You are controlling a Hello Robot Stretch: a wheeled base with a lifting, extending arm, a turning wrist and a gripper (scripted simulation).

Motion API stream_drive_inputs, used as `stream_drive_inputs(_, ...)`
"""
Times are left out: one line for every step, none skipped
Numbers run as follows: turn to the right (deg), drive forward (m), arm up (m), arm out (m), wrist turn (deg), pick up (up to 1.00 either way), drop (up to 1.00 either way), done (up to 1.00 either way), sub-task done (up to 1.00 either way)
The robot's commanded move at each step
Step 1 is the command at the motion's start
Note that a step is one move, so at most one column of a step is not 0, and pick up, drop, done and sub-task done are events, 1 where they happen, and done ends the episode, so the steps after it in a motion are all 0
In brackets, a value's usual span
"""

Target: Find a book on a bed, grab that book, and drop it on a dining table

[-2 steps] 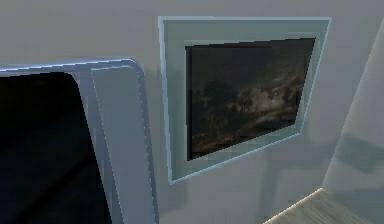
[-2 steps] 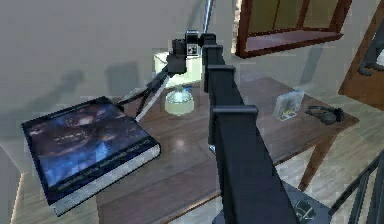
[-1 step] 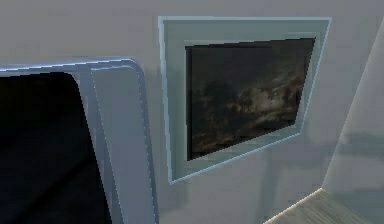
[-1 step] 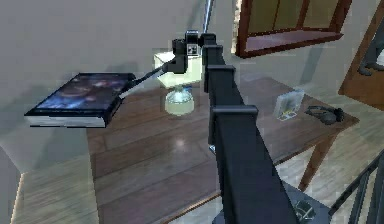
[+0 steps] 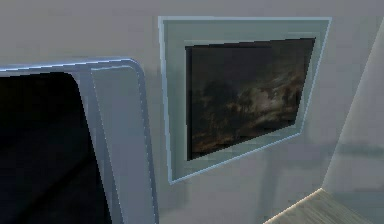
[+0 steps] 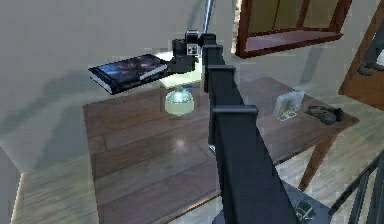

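Note:
In the arm side view the dark arm bar rises from the bottom edge out over a dark wooden table point(image 6: 140, 140). At its far end sit the white marker squares and the gripper point(image 6: 168, 64). A dark-covered book point(image 6: 125, 72) with pale page edges hangs flat at the fingers, above the table's far edge and clear of the wood, so the gripper holds the book.
On the table stand a pale round bowl-like thing point(image 6: 179, 101), a small clear item point(image 6: 291, 104) and a dark looped item point(image 6: 325, 113). A wooden window frame point(image 6: 290, 25) is on the wall behind. The forward view has a framed dark picture point(image 5: 250, 95) and a pale-rimmed black panel point(image 5: 45, 150).

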Motion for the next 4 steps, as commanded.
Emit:
stream_drive_inputs(0.0, 0.0, 0.0, 0.0, 45.0, 0.0, 0.0, 0.0, 0.0)
stream_drive_inputs(0.0, 0.0, 0.0, 0.0, 36.0, 0.0, 0.0, 0.0, 0.0)
stream_drive_inputs(0.0, 0.0, -0.02, 0.0, 0.0, 0.0, 0.0, 0.0, 0.0)
stream_drive_inputs(0.0, 0.0, -0.32, 0.0, 0.0, 0.0, 0.0, 0.0, 0.0)
